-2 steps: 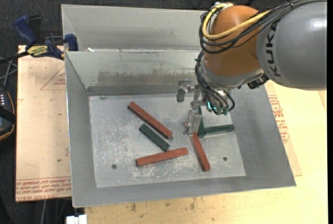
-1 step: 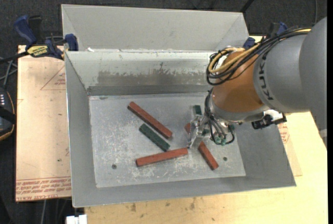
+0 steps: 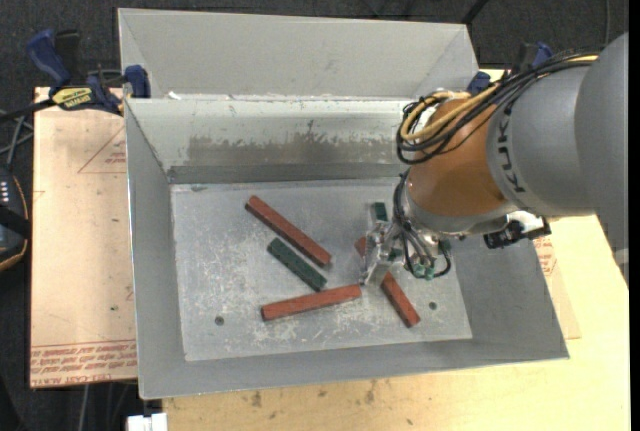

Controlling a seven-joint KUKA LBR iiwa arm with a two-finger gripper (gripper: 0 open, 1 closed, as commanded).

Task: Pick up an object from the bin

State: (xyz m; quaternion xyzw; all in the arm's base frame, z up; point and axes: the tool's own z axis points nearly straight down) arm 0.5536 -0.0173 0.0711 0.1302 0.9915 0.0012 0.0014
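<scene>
Lying in bin: red bars, green bars

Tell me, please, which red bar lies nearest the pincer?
The red bar at the bin's right, just below the pincer; the other two red bars lie further left.

The grey KUKA-lettered arm is wearing an orange cover; cables are looping above it, a silvery gripper below.
</scene>
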